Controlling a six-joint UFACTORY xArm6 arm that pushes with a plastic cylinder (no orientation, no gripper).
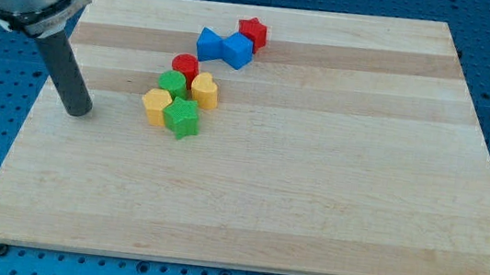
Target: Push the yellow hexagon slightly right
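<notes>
Nearest lay the green star block (182, 119); my tip (79, 111), clawless, stood left of the untouched yellow hexagon block (156, 105).

bare board between my tip (79, 111) and yellow hexagon (156, 105), green star (181, 118) crowding hexagon's right

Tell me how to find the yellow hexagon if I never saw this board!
Look at the wooden board, then the bunch of blocks left of its middle. The yellow hexagon is at that bunch's left edge, touching the green star, nearest my tip. The other yellow block sits further right, beside the green block and the red cylinder.
</notes>
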